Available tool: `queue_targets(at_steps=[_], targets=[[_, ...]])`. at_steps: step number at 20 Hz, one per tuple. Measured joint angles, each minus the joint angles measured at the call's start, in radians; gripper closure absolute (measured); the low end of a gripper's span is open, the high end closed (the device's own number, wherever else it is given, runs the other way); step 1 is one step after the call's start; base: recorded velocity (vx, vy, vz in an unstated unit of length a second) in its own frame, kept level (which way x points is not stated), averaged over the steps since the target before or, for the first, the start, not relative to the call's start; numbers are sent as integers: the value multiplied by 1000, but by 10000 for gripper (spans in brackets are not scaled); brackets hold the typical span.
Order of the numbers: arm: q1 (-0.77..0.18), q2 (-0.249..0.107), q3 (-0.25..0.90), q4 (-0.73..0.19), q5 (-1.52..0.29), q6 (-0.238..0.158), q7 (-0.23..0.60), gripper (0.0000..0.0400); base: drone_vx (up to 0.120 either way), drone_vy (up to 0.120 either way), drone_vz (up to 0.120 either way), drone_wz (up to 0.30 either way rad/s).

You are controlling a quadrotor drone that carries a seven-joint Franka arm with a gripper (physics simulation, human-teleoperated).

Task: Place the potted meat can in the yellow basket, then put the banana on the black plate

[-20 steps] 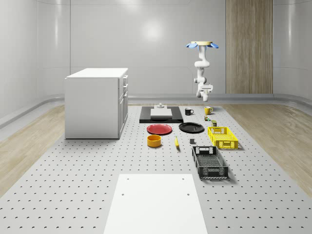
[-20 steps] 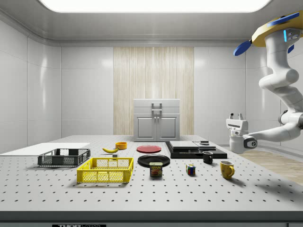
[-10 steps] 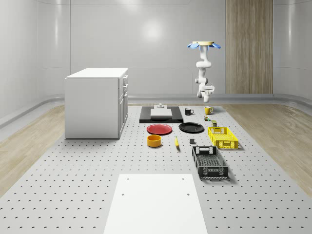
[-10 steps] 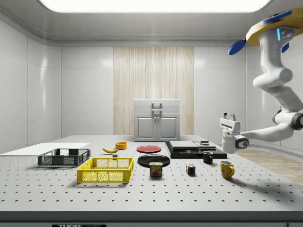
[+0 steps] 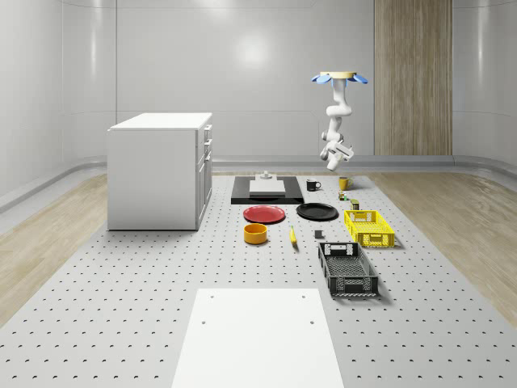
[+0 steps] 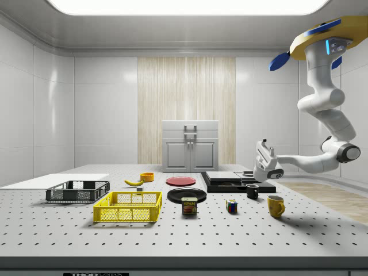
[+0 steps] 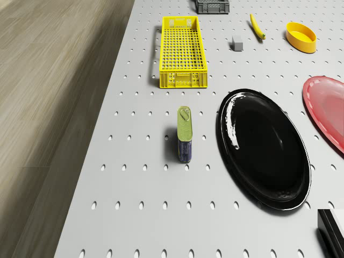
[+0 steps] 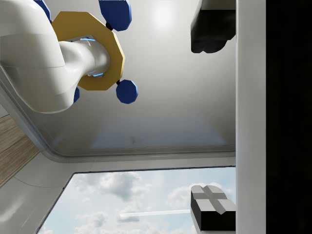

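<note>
High over the far end of the perforated table (image 6: 184,230), the drone (image 6: 316,43) hovers with its arm folded down and forward, so the gripper (image 6: 262,150) hangs in the air above the black mug (image 6: 252,191) and yellow mug (image 6: 275,206), tilted upward and carrying nothing. In the wrist view two dark fingertips (image 8: 210,29) stand well apart, so the jaws look spread. The potted meat can (image 6: 189,205) stands upright on the table between the black plate (image 6: 186,195) and the yellow basket (image 6: 129,207), near both but touching neither; the banana (image 6: 134,182) lies farther off, beside an orange bowl (image 6: 147,176). The reach for the can has seemingly just begun. To do it well, the wrist should likely turn to point down first, then descend square over the can's narrow sides, keeping clear of the plate's rim and the small cube (image 6: 231,206) nearby.
</note>
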Motion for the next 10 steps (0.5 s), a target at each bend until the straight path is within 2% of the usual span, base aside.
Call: queue_targets(at_steps=[3,6,8,10], targets=[[-63,-25,169,-109,-259,13,50,0,120,0,-120,0],[-154,-64,362,-286,-587,21,137,0,120,0,-120,0],[-237,-93,482,-418,-815,10,217,0,120,0,-120,0],[-337,-122,586,-534,-1022,-20,307,0,120,0,-120,0]])
